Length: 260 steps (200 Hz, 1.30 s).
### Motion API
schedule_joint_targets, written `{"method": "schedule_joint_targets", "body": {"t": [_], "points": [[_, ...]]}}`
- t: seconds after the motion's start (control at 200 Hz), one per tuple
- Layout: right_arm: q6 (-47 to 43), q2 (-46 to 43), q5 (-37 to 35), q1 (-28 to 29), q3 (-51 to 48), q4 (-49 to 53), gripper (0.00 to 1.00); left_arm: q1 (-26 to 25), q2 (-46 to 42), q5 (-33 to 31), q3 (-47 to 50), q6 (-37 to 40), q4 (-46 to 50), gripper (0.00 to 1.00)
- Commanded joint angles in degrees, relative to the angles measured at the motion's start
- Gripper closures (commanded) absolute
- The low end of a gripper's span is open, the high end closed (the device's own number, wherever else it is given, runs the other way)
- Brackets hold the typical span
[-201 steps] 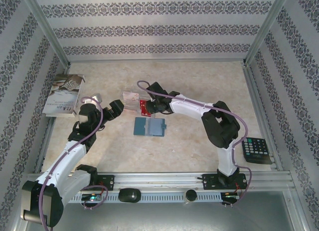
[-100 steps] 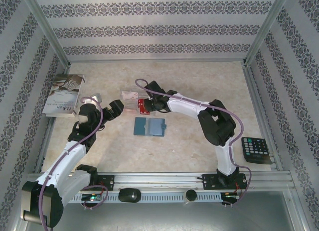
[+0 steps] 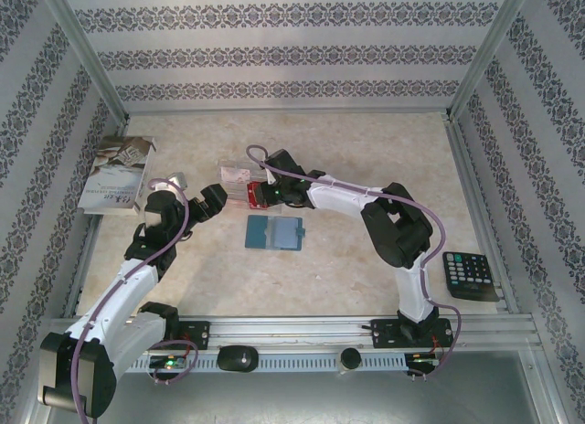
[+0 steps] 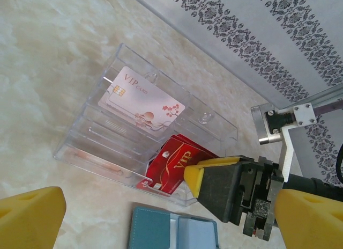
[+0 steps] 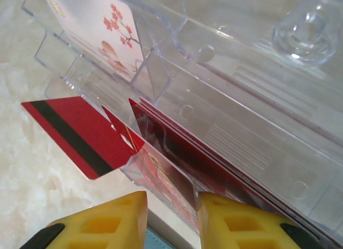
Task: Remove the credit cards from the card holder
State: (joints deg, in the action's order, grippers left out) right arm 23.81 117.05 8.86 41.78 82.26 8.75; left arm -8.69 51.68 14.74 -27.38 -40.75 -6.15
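Note:
The teal card holder (image 3: 274, 232) (image 4: 161, 233) lies open and flat on the table, with no card showing in it. Red credit cards (image 3: 252, 200) (image 4: 174, 163) (image 5: 69, 131) stand in the near end of a clear tray (image 3: 233, 174) (image 4: 107, 136) (image 5: 257, 99). One with a black stripe pokes out sideways. A pale card (image 4: 142, 99) (image 5: 102, 23) rests in a farther slot. My right gripper (image 3: 262, 194) (image 5: 171, 206) is at the tray's near corner, its jaws slightly apart astride the tray wall. My left gripper (image 3: 217, 197) (image 4: 169, 206) hovers wide open beside the tray.
A white booklet (image 3: 117, 174) lies at the far left by the wall. A black calculator (image 3: 470, 276) sits at the right edge. Patterned walls and metal posts enclose the table. Bare tabletop stretches behind the tray and in front of the card holder.
My right gripper has moved left, and the tray has slid a little to the left. The left arm stayed still.

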Motion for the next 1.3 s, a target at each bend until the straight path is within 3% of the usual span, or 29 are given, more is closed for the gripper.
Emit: {"method": "schedule_joint_targets", "body": {"t": [0.0, 0.12, 0.3, 0.505, 0.605, 0.759, 1.099, 1.294], "points": [[-2.1, -2.8, 4.6, -0.2, -1.6, -1.7, 0.68, -0.5, -0.9, 0.4, 0.8, 0.9, 0.8, 0.0], [-3.4, -3.8, 6.2, -0.5, -1.8, -0.1, 0.67, -0.5, -0.3, 0.7, 0.8, 1.3, 0.2, 0.01], [-6.2, -6.1, 4.4, -0.9, -2.6, 1.9, 0.65, -0.5, 2.5, 3.4, -0.3, 1.8, -1.3, 0.25], [-16.0, -6.7, 5.0, -1.4, 2.2, 11.5, 0.66, -0.5, 2.5, 2.6, -0.3, 1.6, -0.6, 0.27], [-23.4, -5.4, 2.9, -1.3, 8.7, 20.1, 0.65, -0.5, 1.3, 1.0, 0.0, 1.6, 0.6, 0.26], [-29.1, 0.2, 0.8, -1.2, 20.1, 29.5, 0.65, -0.5, 0.2, -0.5, -0.3, 1.8, 1.4, 0.17], [-29.9, 11.4, 1.3, -0.2, 38.7, 41.7, 0.62, -0.4, -2.8, -3.8, -0.6, 2.3, 5.1, 0.0], [-33.0, 16.1, -1.2, 0.4, 46.7, 49.8, 0.65, -0.5, -5.5, -6.2, -0.1, 2.5, 6.2, 0.0]]}}
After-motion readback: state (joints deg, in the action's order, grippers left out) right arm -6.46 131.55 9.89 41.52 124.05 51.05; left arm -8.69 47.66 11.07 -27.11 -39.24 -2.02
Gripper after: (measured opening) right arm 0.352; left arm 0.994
